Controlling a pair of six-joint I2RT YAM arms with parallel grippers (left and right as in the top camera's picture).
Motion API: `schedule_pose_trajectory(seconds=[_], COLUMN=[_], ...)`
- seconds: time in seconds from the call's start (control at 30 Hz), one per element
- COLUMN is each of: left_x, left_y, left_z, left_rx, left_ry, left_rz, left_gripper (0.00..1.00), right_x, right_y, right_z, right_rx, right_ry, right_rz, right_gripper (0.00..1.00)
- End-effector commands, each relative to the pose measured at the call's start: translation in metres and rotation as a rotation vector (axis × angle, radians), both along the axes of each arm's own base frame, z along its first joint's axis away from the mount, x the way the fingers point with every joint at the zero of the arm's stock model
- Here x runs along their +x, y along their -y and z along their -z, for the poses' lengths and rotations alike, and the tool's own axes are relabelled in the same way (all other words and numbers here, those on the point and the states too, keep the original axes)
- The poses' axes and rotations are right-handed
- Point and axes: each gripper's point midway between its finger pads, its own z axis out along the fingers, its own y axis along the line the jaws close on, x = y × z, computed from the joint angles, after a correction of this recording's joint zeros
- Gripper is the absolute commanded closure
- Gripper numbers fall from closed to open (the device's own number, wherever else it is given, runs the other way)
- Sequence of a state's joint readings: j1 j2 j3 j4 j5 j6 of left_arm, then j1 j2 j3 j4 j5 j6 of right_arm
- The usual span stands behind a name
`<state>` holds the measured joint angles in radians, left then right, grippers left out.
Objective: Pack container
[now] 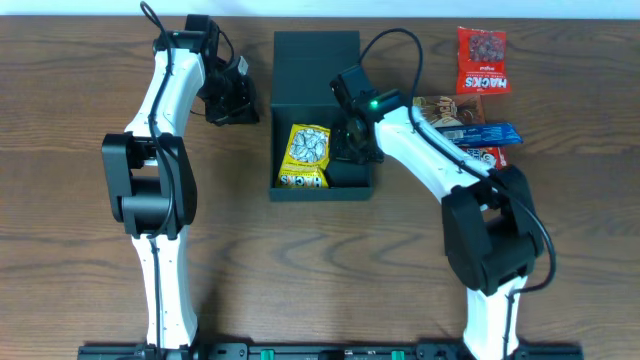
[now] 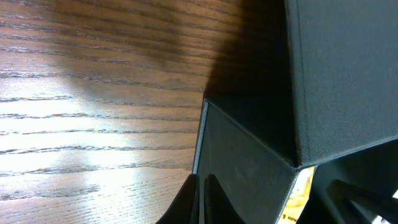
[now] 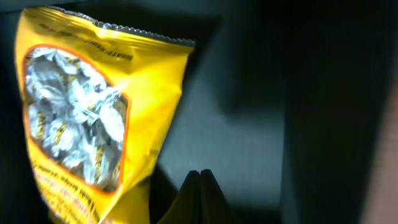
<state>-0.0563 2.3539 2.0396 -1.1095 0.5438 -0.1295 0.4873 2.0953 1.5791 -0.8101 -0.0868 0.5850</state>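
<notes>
The dark teal-black container (image 1: 322,189) stands open at the table's middle, its flap lid (image 1: 315,65) raised at the back. A yellow snack packet (image 1: 304,156) lies in its left half; it also shows in the right wrist view (image 3: 81,124). My right gripper (image 1: 355,140) is inside the container's right half, fingers shut and empty (image 3: 199,177) above the bare floor (image 3: 249,137). My left gripper (image 1: 232,98) is left of the lid, shut and empty (image 2: 201,182), next to the container's outer wall (image 2: 242,168).
Right of the container lie a red snack packet (image 1: 482,60), a brown packet (image 1: 437,108), a blue bar (image 1: 485,133) and a red-and-white packet (image 1: 488,157). The wooden table (image 1: 90,110) spreads to both sides.
</notes>
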Motion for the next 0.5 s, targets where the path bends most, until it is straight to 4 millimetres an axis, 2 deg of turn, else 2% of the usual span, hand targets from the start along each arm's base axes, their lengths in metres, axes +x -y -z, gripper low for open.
schedule_pose_trajectory(seconds=[0.0, 0.27, 0.47], left_x=[0.000, 0.003, 0.005], left_y=[0.000, 0.004, 0.004], left_z=[-0.004, -0.006, -0.007], left_rx=[-0.008, -0.033, -0.034], left_ry=[0.011, 0.025, 0.032], left_rz=[0.007, 0.008, 0.009], left_gripper=[0.94, 0.94, 0.94], right_x=[0.004, 0.028, 0.035], right_y=[-0.006, -0.019, -0.023], right_z=[0.009, 0.001, 0.003], right_rx=[0.000, 0.045, 0.054], right_ry=[0.004, 0.113, 0.143], right_rz=[-0.047, -0.072, -0.088], right_gripper=[0.99, 0.99, 0.99])
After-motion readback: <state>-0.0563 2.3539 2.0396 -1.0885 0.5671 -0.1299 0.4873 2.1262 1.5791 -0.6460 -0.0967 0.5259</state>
